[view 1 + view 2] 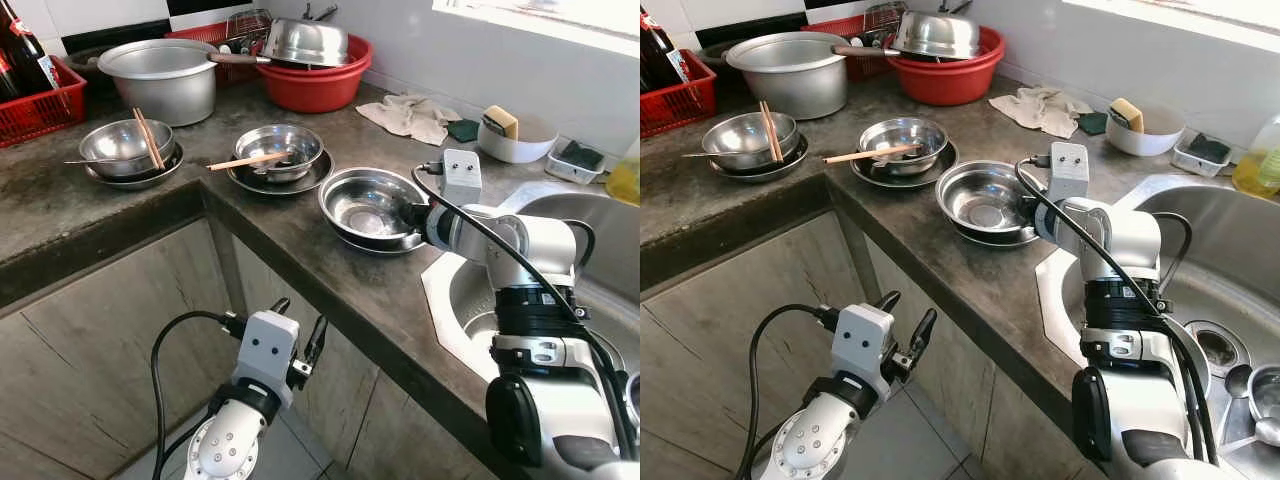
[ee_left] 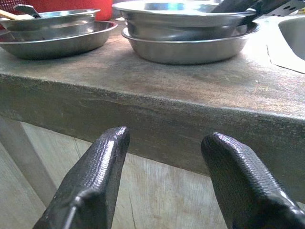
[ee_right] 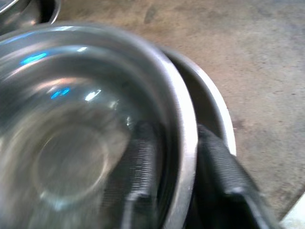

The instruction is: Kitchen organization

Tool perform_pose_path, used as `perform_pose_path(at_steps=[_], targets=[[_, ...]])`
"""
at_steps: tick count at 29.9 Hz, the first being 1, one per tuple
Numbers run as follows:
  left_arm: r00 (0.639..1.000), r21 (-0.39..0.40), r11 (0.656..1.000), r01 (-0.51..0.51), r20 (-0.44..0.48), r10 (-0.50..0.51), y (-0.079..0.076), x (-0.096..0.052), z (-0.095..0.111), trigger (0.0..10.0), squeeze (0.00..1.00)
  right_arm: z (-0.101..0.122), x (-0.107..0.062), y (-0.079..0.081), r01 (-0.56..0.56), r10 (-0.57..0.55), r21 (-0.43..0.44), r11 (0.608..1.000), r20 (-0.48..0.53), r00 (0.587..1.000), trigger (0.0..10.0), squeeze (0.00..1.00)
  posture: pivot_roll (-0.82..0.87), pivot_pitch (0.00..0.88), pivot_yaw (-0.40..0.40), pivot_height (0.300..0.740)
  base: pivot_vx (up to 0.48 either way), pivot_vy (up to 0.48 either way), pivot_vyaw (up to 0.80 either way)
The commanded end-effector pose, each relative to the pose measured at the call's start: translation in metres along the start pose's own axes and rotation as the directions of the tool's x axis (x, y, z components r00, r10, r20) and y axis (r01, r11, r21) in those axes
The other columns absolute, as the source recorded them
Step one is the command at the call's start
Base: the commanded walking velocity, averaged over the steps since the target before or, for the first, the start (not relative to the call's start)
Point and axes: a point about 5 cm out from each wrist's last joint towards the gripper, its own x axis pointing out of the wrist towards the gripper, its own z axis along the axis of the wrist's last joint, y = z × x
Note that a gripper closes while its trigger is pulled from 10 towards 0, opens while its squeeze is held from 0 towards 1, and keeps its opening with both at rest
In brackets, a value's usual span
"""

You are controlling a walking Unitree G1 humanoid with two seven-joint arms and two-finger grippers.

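A steel bowl [image 1: 365, 205] rests in a shallow steel plate [image 1: 388, 246] on the stone counter [image 1: 300, 250] beside the sink. My right gripper [image 1: 412, 215] is shut on the bowl's near right rim [image 3: 183, 143]. One finger [image 3: 143, 167] is inside the bowl and the other lies outside, between bowl and plate. My left gripper [image 1: 302, 315] hangs open below the counter's front edge [image 2: 157, 119], holding nothing. Two more bowl-and-plate sets stand further left: the middle bowl [image 1: 278, 150] holds a chopstick, and the left bowl [image 1: 125, 145] holds chopsticks and a spoon.
At the back stand a large pot [image 1: 165, 75], a red basin [image 1: 315, 85] holding a steel pan, and a red basket [image 1: 40, 105]. A cloth [image 1: 408, 115] and a white dish with a sponge [image 1: 515, 135] lie near the wall. The sink [image 1: 1230, 260] holds utensils.
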Motion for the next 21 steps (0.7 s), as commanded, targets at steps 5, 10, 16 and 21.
perform_pose_path(at_steps=[5,10,16,21], targets=[[1.0,0.007,1.0,-0.002,-0.004,0.002,0.0,-0.001,-0.002,10.0,0.0,0.007,-0.001,-0.001,0.014,-0.015,0.022,1.0,0.041,0.999,0.0,0.0,0.16,0.081,-0.048,0.74,0.0,0.0,0.0],[1.0,0.007,1.0,-0.003,-0.004,0.003,0.0,-0.001,-0.002,10.0,0.0,0.01,-0.001,-0.002,0.02,-0.022,0.04,0.999,0.059,0.998,0.0,0.0,0.16,0.083,-0.049,0.74,0.0,0.0,0.0],[1.0,0.007,1.0,-0.005,-0.001,0.005,0.0,0.0,0.0,10.0,0.0,0.017,-0.003,-0.001,-0.006,-0.011,0.107,0.994,0.157,0.988,0.0,0.0,0.16,0.09,-0.05,0.74,0.0,0.0,0.0],[1.0,0.006,1.0,-0.009,0.004,0.009,0.0,0.0,0.001,10.0,0.0,0.022,-0.009,0.003,-0.049,-0.006,0.192,0.98,0.279,0.96,0.0,0.0,0.16,0.094,-0.048,0.74,0.0,0.0,0.0]])
